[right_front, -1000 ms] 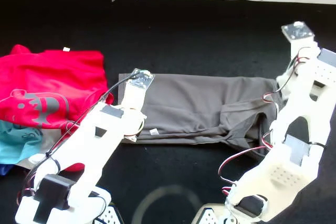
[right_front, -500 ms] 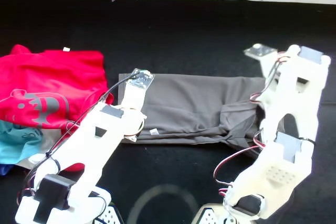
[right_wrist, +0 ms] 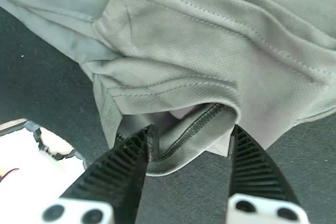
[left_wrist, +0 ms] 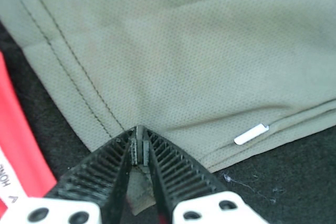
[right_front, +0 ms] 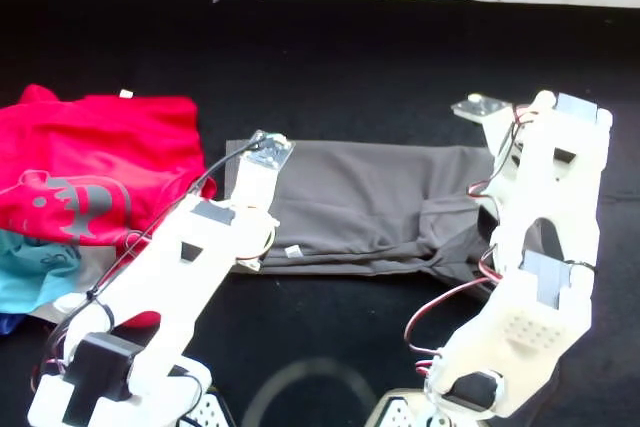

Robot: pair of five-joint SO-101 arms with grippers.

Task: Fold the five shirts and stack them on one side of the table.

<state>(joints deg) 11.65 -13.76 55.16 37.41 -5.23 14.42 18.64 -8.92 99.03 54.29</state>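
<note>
A grey shirt of fine mesh fabric (right_front: 370, 202) lies folded into a long band in the middle of the black table (right_front: 350, 67). The left gripper (left_wrist: 139, 148) has its jaws closed on the hem at the left near corner of this shirt. The right gripper (right_wrist: 191, 129) is at the right end, its jaws wide open, one on each side of the bunched fabric there. A crumpled red shirt (right_front: 90, 167) lies at the left side, partly over a teal shirt (right_front: 30, 267).
</note>
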